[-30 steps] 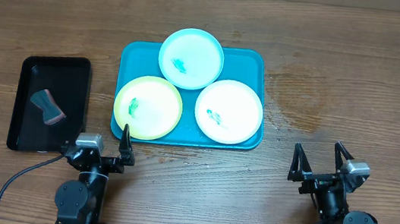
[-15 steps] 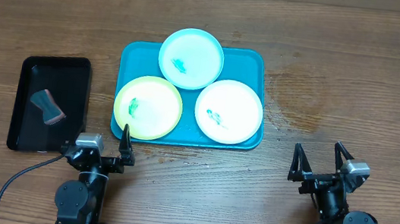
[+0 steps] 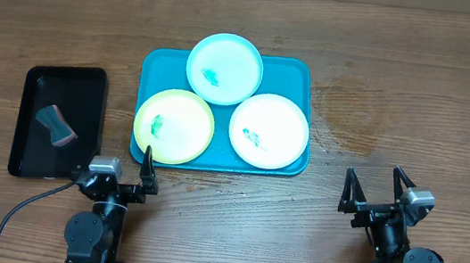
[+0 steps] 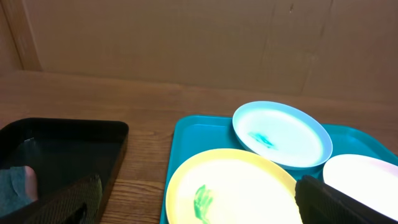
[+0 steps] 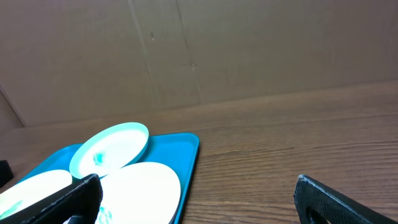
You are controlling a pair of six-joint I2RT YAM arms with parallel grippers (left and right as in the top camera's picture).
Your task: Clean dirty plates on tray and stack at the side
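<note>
The teal-blue tray (image 3: pixel 158 64) lies at the table's middle with three plates on it. The light blue plate (image 3: pixel 225 67) is at the back, the yellow-green plate (image 3: pixel 175 125) at front left and the white plate (image 3: pixel 269 130) at front right. Each has a small teal-green smear. My left gripper (image 3: pixel 118 169) is open and empty, just in front of the tray's front left corner. In the left wrist view (image 4: pixel 199 208) the yellow-green plate (image 4: pixel 236 186) lies between its fingers. My right gripper (image 3: pixel 373 189) is open and empty, to the right of the tray's front edge.
A smaller black tray (image 3: pixel 89 73) lies to the left of the teal tray and holds a small grey block (image 3: pixel 56 125). A cardboard wall (image 4: pixel 186 37) stands along the table's back edge. Bare wood (image 3: pixel 417 109) lies to the right of the tray.
</note>
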